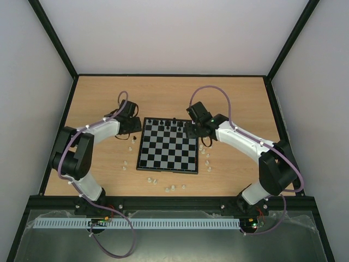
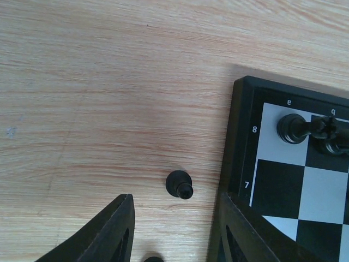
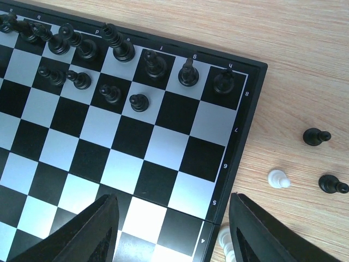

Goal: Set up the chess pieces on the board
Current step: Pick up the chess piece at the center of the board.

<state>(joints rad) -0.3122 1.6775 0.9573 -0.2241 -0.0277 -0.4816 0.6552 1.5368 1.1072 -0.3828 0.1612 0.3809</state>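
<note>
The board (image 1: 167, 148) lies mid-table, with black chess pieces (image 3: 114, 46) in its two far rows. My left gripper (image 2: 176, 198) hovers over bare wood just off the board's corner (image 2: 244, 136). Its jaws are open, and a black pawn (image 2: 180, 184) stands on the table just ahead of the gap, untouched. Another dark piece (image 2: 154, 258) peeks in at the bottom edge. My right gripper (image 3: 173, 200) is open over the board's right edge with nothing between its fingers. Beside that edge lie two black pawns (image 3: 316, 136) and a white pawn (image 3: 278, 178).
Whitish pieces (image 1: 170, 188) are scattered on the wood in front of the board and along both its sides. A white piece (image 3: 226, 243) lies by my right finger (image 3: 256, 232). Black frame rails (image 1: 60, 123) bound the table.
</note>
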